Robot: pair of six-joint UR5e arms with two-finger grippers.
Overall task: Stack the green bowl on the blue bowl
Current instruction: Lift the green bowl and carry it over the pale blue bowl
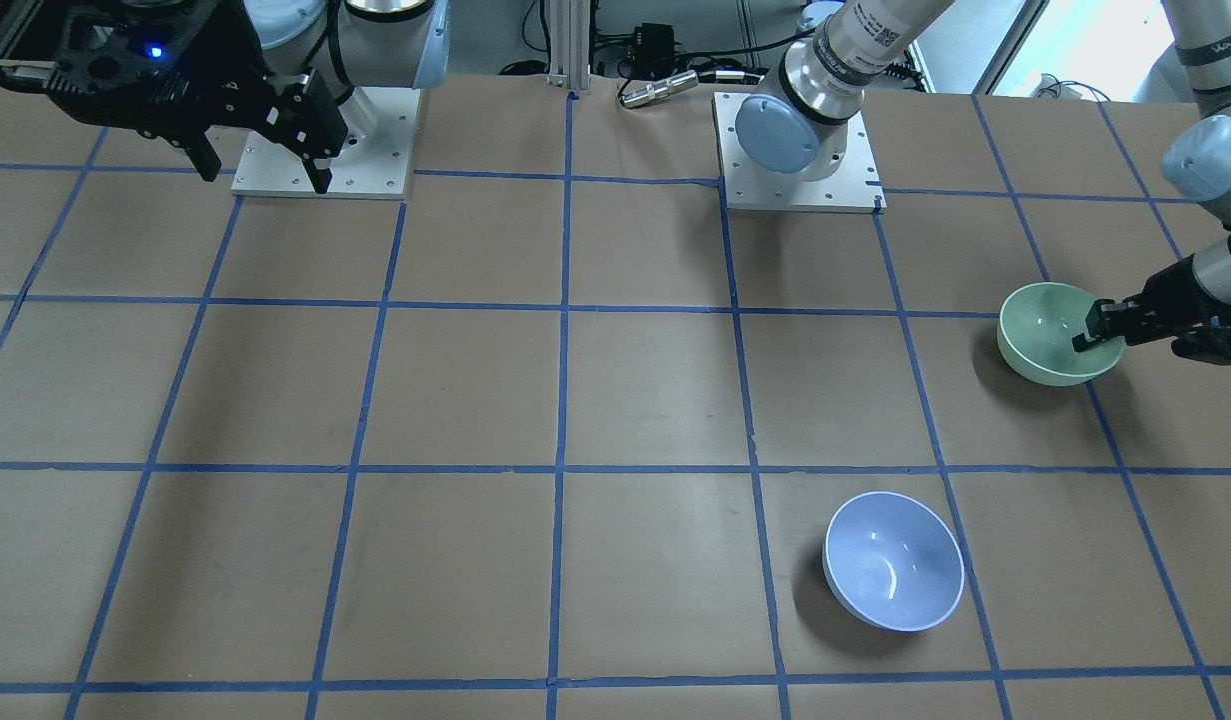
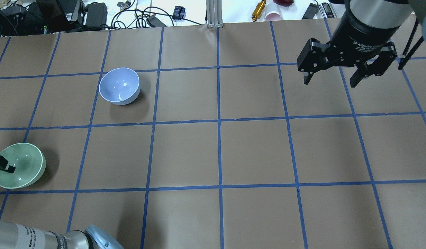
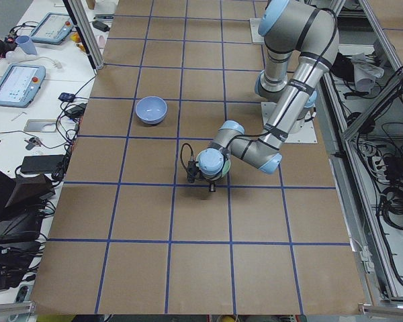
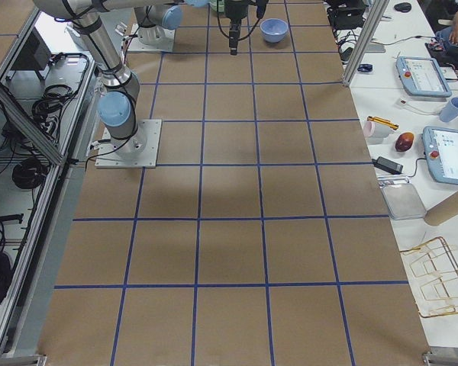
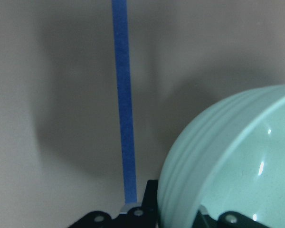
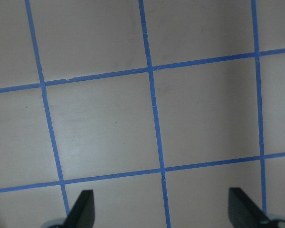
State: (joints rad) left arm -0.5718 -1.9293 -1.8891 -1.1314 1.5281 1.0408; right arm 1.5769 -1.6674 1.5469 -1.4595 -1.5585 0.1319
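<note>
- The green bowl [image 1: 1035,342] was toward the left end of the table [image 1: 475,400], well in from its edge, mouth up
- The left gripper [image 1: 1095,338] reached in low from the outer side and straddled the bowl's rim
- One finger [image 5: 151,192] lay against the outside wall; the other [image 5: 204,214] was inside the bowl
- The wrist view showed the wall pinched between them, so the left gripper was clenched on the green bowl's rim
- Whether the bowl's base touched the table or hung just above it could not be told
- The blue bowl [image 1: 895,560] sat upright in the left half of the table, farther from the robot's base than the green bowl and well apart from it
- Nothing touched the blue bowl
- The right gripper [image 2: 329,83] hung over the right half of the table, far from both bowls
- Its fingers [image 6: 83,211] were spread wide, released, with nothing between them
- Below it the right wrist view showed only brown table with blue tape lines [image 6: 154,109]
</note>
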